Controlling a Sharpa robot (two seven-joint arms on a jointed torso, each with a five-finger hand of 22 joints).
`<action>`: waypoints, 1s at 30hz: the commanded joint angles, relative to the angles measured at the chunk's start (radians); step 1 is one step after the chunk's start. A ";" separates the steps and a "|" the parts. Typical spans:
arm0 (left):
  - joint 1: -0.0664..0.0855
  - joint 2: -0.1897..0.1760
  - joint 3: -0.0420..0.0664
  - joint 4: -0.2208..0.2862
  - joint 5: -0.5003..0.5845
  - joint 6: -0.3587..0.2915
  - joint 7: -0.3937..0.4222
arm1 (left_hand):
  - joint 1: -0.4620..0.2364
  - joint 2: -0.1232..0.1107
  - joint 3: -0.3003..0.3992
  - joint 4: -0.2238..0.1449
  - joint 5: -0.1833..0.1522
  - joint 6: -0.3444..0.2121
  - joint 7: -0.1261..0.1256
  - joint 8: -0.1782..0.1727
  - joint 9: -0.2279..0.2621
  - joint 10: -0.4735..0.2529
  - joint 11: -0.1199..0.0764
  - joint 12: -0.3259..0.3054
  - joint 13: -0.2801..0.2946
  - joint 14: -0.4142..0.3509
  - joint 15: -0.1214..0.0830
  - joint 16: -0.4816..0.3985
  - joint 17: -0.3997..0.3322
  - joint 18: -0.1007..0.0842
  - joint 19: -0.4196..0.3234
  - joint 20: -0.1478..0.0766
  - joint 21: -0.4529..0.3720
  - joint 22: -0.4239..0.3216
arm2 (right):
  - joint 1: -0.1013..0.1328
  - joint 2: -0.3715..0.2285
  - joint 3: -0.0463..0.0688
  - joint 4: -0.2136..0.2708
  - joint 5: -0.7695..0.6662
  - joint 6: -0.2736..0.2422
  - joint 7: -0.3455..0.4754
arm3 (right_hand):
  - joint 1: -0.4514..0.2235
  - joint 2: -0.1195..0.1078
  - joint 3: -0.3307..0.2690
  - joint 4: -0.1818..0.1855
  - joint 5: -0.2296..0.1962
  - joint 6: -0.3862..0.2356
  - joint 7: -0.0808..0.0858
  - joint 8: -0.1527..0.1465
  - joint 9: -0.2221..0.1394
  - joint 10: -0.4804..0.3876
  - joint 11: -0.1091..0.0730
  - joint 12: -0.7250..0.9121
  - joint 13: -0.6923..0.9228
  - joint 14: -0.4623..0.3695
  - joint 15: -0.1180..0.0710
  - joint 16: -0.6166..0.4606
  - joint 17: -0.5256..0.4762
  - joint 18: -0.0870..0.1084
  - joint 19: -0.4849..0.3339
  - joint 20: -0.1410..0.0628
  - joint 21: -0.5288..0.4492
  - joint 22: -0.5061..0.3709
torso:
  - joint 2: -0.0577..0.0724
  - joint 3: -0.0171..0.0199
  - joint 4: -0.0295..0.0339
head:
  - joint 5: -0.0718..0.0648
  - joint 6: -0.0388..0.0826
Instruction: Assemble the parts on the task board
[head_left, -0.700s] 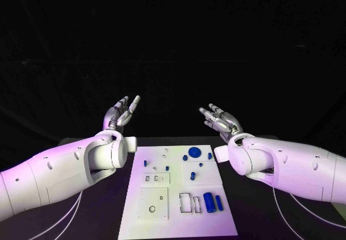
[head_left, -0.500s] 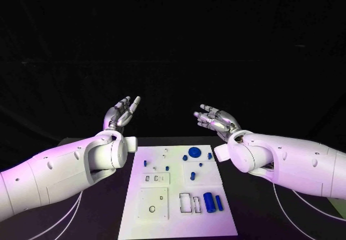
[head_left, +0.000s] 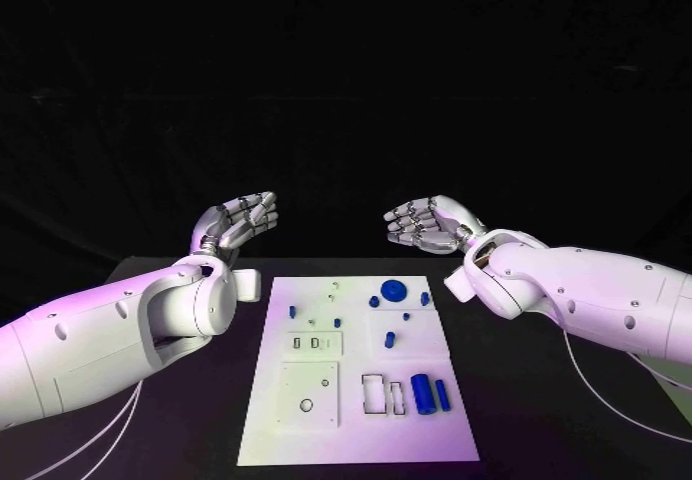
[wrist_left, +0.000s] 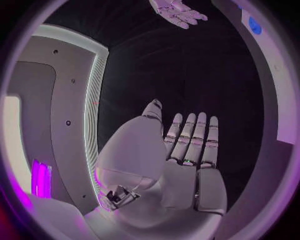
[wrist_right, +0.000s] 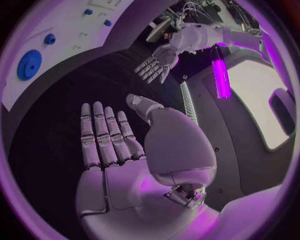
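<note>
We have turned both palms inward since a moment ago: our left hand (head_left: 240, 220) and right hand (head_left: 427, 222) hover empty, fingers apart, beyond the task board (head_left: 361, 440).

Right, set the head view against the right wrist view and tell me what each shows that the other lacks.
Head view alone: the whole white rectangular task board on the black table, including the two long blue cylinders at its near end.
Right wrist view alone: the right hand's palm side, fingers straight and apart, holding nothing.
Both: the left hand, open and raised off the board, the large round blue disc and small blue pieces by it.
</note>
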 joint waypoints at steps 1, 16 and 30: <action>0.002 -0.013 0.001 0.025 -0.025 0.063 -0.021 | 0.070 -0.014 0.019 -0.014 0.014 0.111 0.048 0.041 0.018 0.157 -0.024 0.018 0.006 0.141 -0.029 0.050 0.022 0.046 0.105 -0.001 0.046 0.006 | 0.006 -0.002 0.001 0.004 -0.300 0.060 -0.131 | 0.001 -0.038 0.037 -0.047 -0.037 0.123 0.025 0.026 0.012 0.161 -0.037 -0.044 0.003 0.167 -0.045 0.019 0.035 0.021 0.137 -0.030 0.026 0.002 | 0.024 -0.0045 0.0080 | -0.004 0.001; 0.006 -0.087 0.003 0.148 -0.107 0.134 -0.068 | 0.098 -0.062 0.029 0.018 -0.030 0.150 0.029 0.044 0.020 0.265 -0.054 -0.001 0.005 0.253 -0.062 0.083 0.056 0.052 0.201 -0.025 0.067 -0.010 | 0.019 0.019 0.003 0.025 -0.763 0.162 -0.316 | -0.030 -0.095 -0.009 -0.045 -0.037 0.193 -0.020 0.018 0.048 0.288 -0.094 -0.106 0.012 0.464 -0.139 0.167 0.231 0.018 0.394 -0.137 0.195 0.091 | 0.085 -0.0115 0.0207 | -0.016 0.016; 0.006 -0.099 0.005 0.182 -0.123 0.147 -0.085 | 0.100 -0.066 0.027 0.020 -0.040 0.152 0.029 0.044 0.020 0.267 -0.054 -0.005 0.005 0.255 -0.062 0.082 0.058 0.052 0.207 -0.026 0.067 -0.012 | 0.002 0.048 0.003 0.028 -0.966 0.176 -0.418 | -0.040 -0.109 -0.054 -0.001 -0.057 0.219 -0.029 -0.023 0.100 0.261 -0.103 -0.108 0.021 0.602 -0.149 0.735 0.725 0.015 0.436 -0.167 0.482 0.320 | 0.112 -0.0138 0.0328 | -0.029 0.014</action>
